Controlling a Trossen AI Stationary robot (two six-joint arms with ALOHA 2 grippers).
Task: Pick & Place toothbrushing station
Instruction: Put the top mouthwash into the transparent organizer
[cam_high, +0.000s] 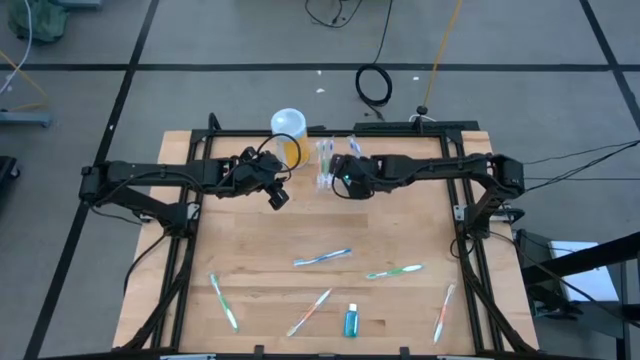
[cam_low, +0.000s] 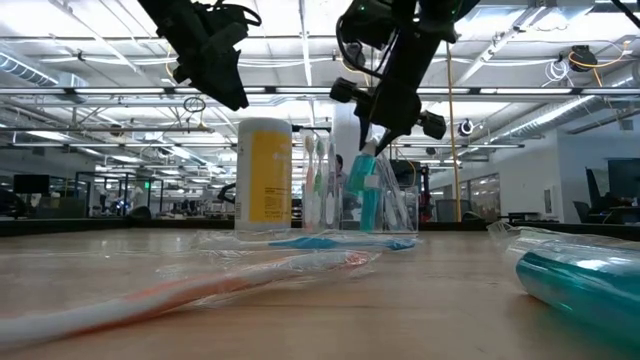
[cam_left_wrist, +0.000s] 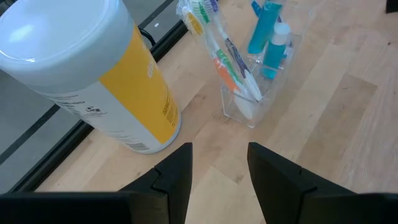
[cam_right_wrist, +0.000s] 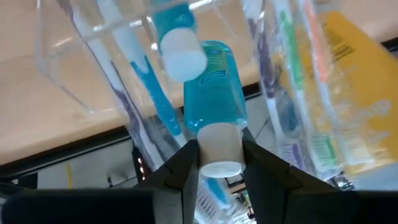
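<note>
Right up close to the low camera lies a blue bottle (cam_low: 580, 285) on its side, at the front of the wooden table (cam_high: 400, 230). It is not my job now.

At the far edge of the table stands the yellow cup (cam_high: 287, 135) with the white top. Just beside it is the toothbrushing station (cam_left_wrist: 249, 109), a see-through holder with toothbrushes (cam_left_wrist: 227, 62) and tubes standing up in it. Its long side seems to run left to right, along the far edge.

The station sits between my two arms. My right gripper (cam_right_wrist: 219, 163) is right at it, on the side away from the cup. Its fingers are pinched on the white cap (cam_right_wrist: 219, 149) of a blue tube (cam_right_wrist: 211, 93) that stands in the station.

My left gripper (cam_left_wrist: 217, 165) hangs over the table near the cup, fingers apart, holding nothing.

I think my right arm is closer, so it should do the lifting. A grip on a tube alone may pull out just the tube.
</note>
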